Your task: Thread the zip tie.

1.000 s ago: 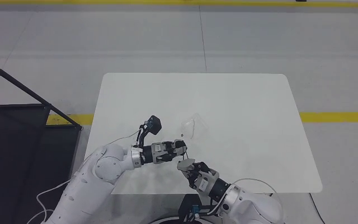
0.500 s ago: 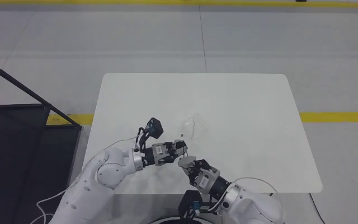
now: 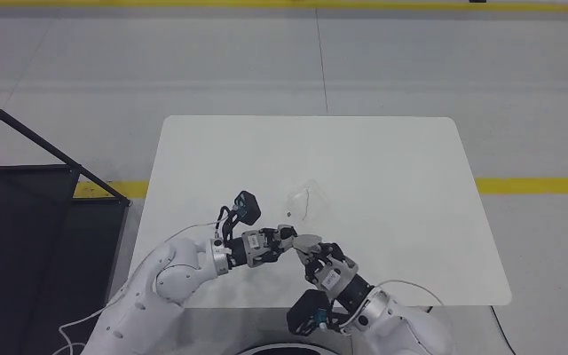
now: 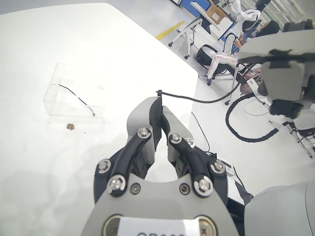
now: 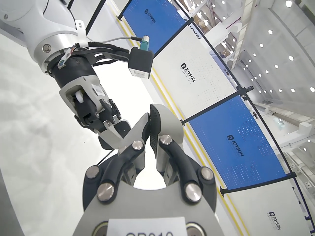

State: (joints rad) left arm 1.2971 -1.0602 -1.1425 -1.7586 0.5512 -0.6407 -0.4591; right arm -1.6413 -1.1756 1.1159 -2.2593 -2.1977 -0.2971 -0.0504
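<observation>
being light, springy, slick, the zip tie [image 4: 182, 96] is best gripped near its ends; mid-air it is clamped at the head by left gripper [image 4: 160, 105], tail seemingly pinched by right gripper [image 5: 149, 117].

One white bench [image 3: 399, 160]. One clear plastic tray [image 4: 69, 110] near its centre. Two black zip ties: a loose zip tie [image 4: 77, 96] lying in the tray, and a held zip tie [image 4: 182, 96] pinched in the left gripper [image 4: 161, 106]. Two grippers in all, the left gripper and the right gripper [image 5: 150, 116], tips together at 6 o'clock from the tray. One small brown crumb [image 4: 70, 126] just beside the tray.
</observation>
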